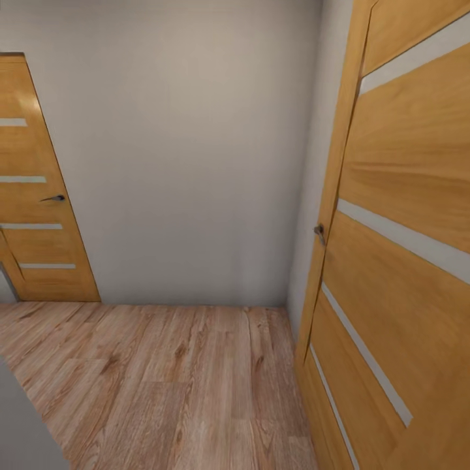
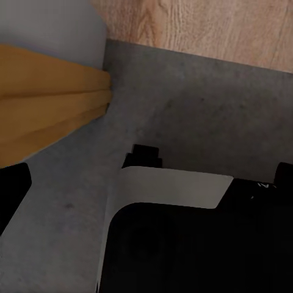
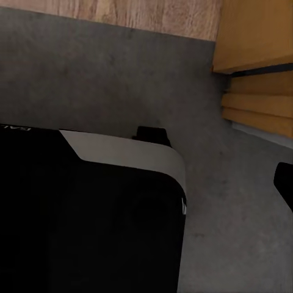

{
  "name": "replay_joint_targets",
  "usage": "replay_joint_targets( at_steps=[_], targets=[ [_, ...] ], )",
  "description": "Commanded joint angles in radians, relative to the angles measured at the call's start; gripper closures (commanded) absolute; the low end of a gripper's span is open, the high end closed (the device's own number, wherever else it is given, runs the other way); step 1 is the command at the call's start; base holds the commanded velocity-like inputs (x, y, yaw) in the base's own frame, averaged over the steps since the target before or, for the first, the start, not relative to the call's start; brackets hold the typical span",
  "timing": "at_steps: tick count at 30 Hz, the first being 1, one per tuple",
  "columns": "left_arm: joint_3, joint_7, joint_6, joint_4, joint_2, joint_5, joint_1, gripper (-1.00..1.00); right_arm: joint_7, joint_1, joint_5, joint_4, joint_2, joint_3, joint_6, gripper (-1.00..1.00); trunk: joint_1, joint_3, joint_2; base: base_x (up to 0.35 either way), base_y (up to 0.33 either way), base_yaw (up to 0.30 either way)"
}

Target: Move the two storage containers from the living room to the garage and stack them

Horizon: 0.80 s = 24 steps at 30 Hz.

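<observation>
The two storage containers are out of view. Under me lies the dark grey mottled concrete floor (image 2: 201, 104), also visible in the right wrist view (image 3: 91, 73), and it meets light wood planks (image 2: 201, 24) at a threshold. My black and white base (image 2: 183, 244) stands on the concrete. A dark finger tip (image 2: 12, 195) shows at the edge of the left wrist view. Another dark finger tip (image 3: 285, 186) shows at the edge of the right wrist view. Neither picture shows how the jaws stand, and nothing is seen between them.
Ahead is a small hall with a wood plank floor (image 1: 170, 385) ending at a plain grey wall (image 1: 189, 163). An orange wooden door (image 1: 405, 261) with a handle (image 1: 319, 232) stands close on the right. Another door (image 1: 32, 215) is at the far left. Orange door frames (image 2: 49, 104) (image 3: 256, 36) flank my base.
</observation>
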Motion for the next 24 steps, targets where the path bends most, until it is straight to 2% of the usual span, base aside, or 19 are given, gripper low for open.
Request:
replay_joint_targets(
  at_steps=[1, 8, 24],
  targets=[
    [0.005, 0.001, 0.003, 0.0, 0.0, 0.009, -0.001, -1.0, -0.001, -0.001, -0.009, 0.003, 0.001, 0.008, -0.005, -1.0, 0.0, -0.001, -0.001, 0.0, 0.037, 0.0],
    [0.005, 0.002, 0.003, 0.0, -0.001, 0.009, -0.001, -1.0, -0.001, -0.001, -0.009, 0.003, 0.001, 0.008, -0.005, -1.0, 0.0, -0.001, -0.001, 0.05, 0.008, 0.0],
    [0.005, 0.001, 0.002, 0.0, -0.002, 0.009, -0.001, -1.0, -0.002, -0.001, -0.009, 0.003, 0.001, 0.008, -0.005, -1.0, 0.0, -0.001, -0.001, 0.274, 0.0, 0.0]
  ],
)
